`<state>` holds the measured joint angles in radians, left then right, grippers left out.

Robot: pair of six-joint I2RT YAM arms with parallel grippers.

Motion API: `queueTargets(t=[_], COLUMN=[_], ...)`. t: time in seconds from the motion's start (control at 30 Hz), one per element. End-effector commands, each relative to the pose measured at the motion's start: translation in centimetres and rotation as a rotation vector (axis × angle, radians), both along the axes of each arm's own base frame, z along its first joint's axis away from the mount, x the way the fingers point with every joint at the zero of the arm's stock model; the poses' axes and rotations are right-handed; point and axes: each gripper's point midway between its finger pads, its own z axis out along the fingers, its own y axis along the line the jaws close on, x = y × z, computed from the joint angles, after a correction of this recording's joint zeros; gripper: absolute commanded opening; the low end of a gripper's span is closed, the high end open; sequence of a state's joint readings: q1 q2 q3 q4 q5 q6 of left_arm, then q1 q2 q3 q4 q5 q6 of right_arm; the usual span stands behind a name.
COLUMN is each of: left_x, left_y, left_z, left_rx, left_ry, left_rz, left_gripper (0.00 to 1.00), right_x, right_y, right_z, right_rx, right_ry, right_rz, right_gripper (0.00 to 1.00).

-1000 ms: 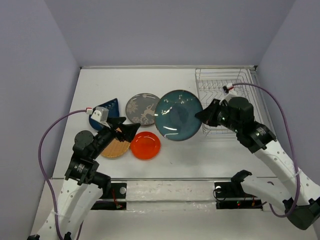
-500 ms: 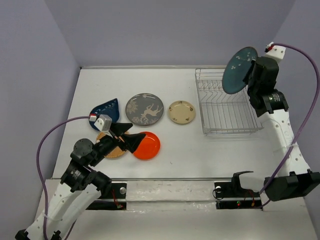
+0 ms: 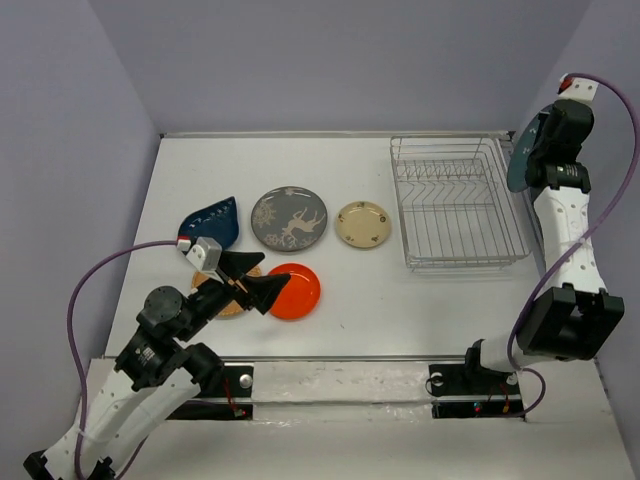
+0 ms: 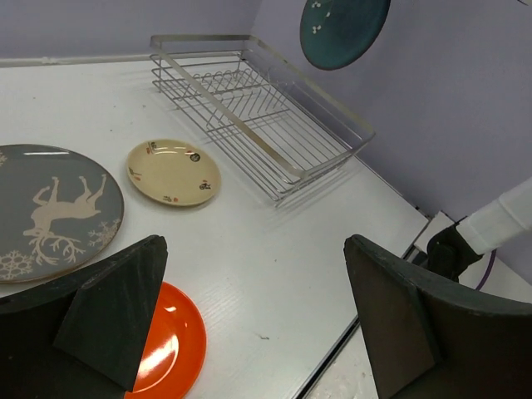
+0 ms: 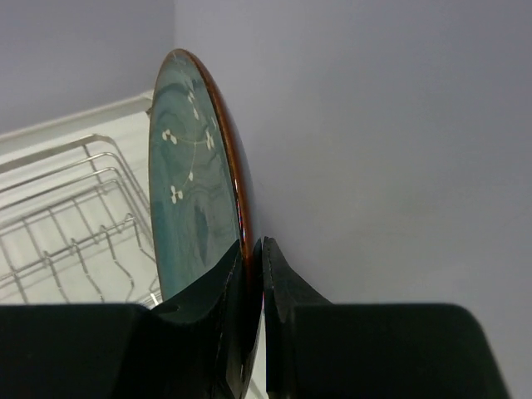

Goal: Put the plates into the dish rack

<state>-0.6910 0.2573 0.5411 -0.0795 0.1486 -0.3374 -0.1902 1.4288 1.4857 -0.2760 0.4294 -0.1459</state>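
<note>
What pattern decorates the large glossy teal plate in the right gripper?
White flower sprigs on the large glossy teal plate, brown-rimmed; clearest in right wrist view.

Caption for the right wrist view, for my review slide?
Right claw grips the teal plate by its rim, upright, dish rack behind it.

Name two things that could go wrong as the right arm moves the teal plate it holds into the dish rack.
1. The right gripper pinches the teal plate only at its rim, upright and high in the air, so it may slip or swing.
2. The plate hangs close to the side wall, past the right edge of the dish rack; coming down, it might scrape the wall or strike the rack's rim.
</note>
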Motion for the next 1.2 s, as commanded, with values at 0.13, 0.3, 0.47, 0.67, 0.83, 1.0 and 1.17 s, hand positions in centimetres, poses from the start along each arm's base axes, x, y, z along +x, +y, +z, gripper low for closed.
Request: queueTargets(t=[0.13, 0.3, 0.47, 0.67, 0.83, 1.0, 1.17], left_x=[-0.2, 0.2, 0.8, 0.9, 0.9, 1.1, 1.0], left_y=[0.3, 0.0, -0.3, -0.4, -0.4, -0.4, -0.4], left_z=[2.2, 1.7, 1.2, 1.0, 1.0, 1.0, 1.1], left_rx=[-0.021, -0.002, 0.021, 0.03, 0.031, 0.035, 0.033], left_ry=[-0.052, -0.037, -0.021, -0.017, -0.018, -0.015, -0.016], left_rz=[0.012, 0.014, 0.02, 0.018, 0.023, 0.025, 0.025], left_gripper=[0.99, 0.99, 0.99, 0.99, 0.99, 0.99, 0.99], right_x=[3.4, 5.0, 6.7, 7.9, 8.4, 8.2, 8.1], right_y=[0.4, 0.5, 0.6, 0.3, 0.3, 0.3, 0.3], right_z=[10.2, 8.3, 5.9, 3.7, 2.8, 5.2, 7.0], right_rx=[-0.196, -0.193, -0.185, -0.196, -0.207, -0.219, -0.24], right_ry=[-0.239, -0.206, -0.159, -0.101, -0.074, -0.123, -0.151], right_rz=[0.114, 0.144, 0.175, 0.185, 0.199, 0.188, 0.186], right_gripper=[0.07, 0.07, 0.07, 0.07, 0.07, 0.07, 0.07])
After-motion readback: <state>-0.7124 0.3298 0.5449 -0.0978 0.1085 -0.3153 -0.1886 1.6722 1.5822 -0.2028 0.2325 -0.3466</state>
